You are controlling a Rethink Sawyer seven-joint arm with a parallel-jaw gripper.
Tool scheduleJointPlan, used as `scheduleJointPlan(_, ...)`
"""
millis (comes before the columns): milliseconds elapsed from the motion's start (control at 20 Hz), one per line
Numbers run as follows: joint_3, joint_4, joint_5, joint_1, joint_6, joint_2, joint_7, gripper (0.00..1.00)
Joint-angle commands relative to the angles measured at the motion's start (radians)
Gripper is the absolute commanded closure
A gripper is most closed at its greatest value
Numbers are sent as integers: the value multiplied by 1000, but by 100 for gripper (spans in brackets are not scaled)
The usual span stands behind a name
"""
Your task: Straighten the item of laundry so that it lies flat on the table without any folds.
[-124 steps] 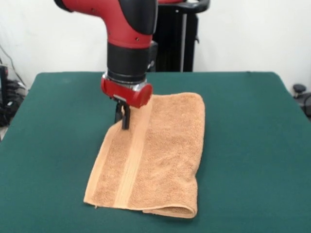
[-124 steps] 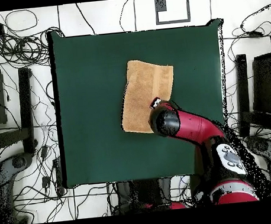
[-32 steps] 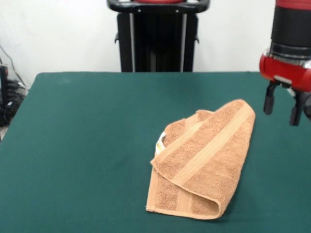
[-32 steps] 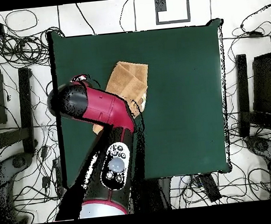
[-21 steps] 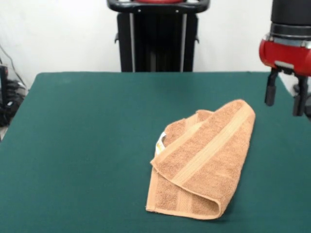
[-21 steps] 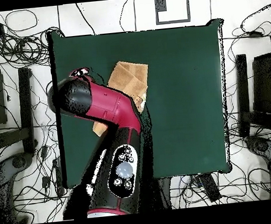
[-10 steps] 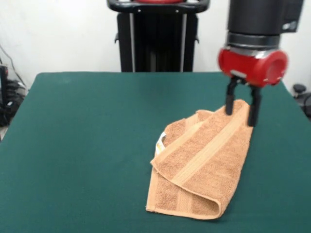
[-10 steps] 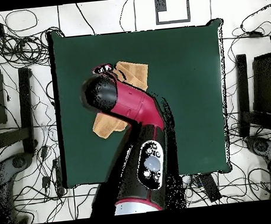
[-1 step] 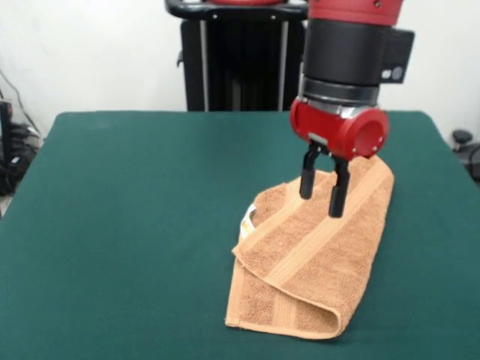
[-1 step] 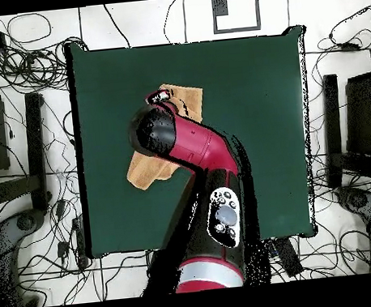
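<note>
Green table holds a folded towel; the gripper, fingers apart, has swung from 3 o'clock over it, ready to grab.

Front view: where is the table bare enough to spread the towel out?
The table is bare from the towel to its left edge and behind it. Right of the towel is only a narrower strip. The open end effector hangs over the towel's far part.

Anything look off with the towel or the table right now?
Yes: the towel is not flat. It lies doubled over on the table, one banded layer folded across another at a slant, with a rounded fold at its near corner and a white tag poking out at its side. The claw hangs open above it.
</note>
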Motion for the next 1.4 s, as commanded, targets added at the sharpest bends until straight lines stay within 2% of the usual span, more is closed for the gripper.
scheduleJointPlan(50,180,88,-67,-15,-40,105,44,0)
scheduleJointPlan(350,141,46,-89,7,-20,150,64,0)
scheduleJointPlan(750,100,81,-60,37,41,150,144,0)
scheduleJointPlan(1050,156,155,-59,-24,48,128,119,0)
scheduleJointPlan(1400,166,191,-75,-44,7,130,105,0)
